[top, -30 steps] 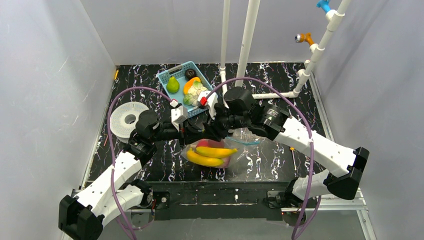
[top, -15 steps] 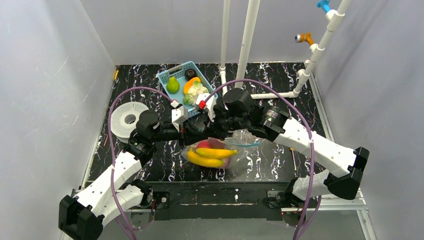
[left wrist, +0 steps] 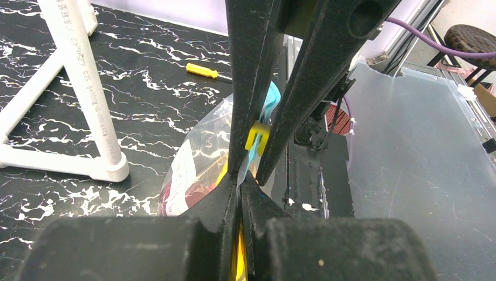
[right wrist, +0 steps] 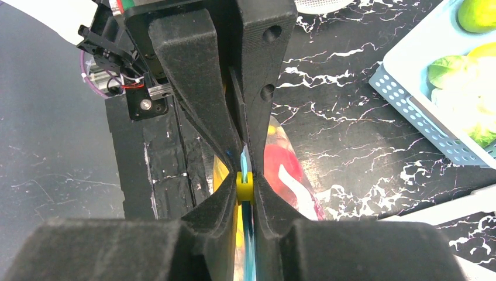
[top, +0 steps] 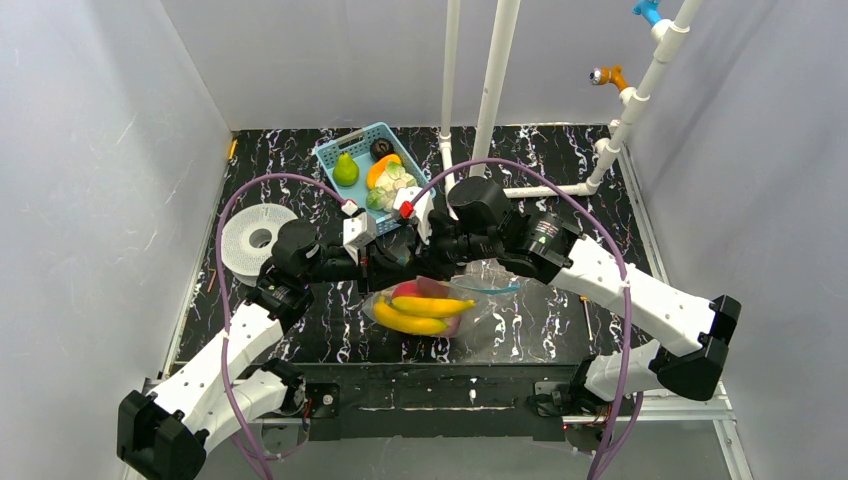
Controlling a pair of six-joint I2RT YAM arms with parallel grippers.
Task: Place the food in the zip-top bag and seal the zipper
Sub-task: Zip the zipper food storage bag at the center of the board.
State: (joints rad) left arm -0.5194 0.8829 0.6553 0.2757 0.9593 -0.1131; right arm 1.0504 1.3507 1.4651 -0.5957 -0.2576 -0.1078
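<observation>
Two tools meet at the mouth of the clear floppy zip-top bag (top: 492, 306), which lies on the black marbled tabletop (top: 560, 190) with curved yellow bananas (top: 425, 306) and a round red apple (top: 405, 288) inside. The left tool (left wrist: 240, 186) is pinched tight on the teal-blue zipper strip (left wrist: 271, 98). The right tool (right wrist: 245, 182) is nipped on the small yellow slider (left wrist: 257, 138).

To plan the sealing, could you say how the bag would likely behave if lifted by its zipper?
Probably floppy: the bag wrinkles around the bananas. Likely bottom-heavy, sagging under them. The thin zipper may slip from a pinch.
</observation>
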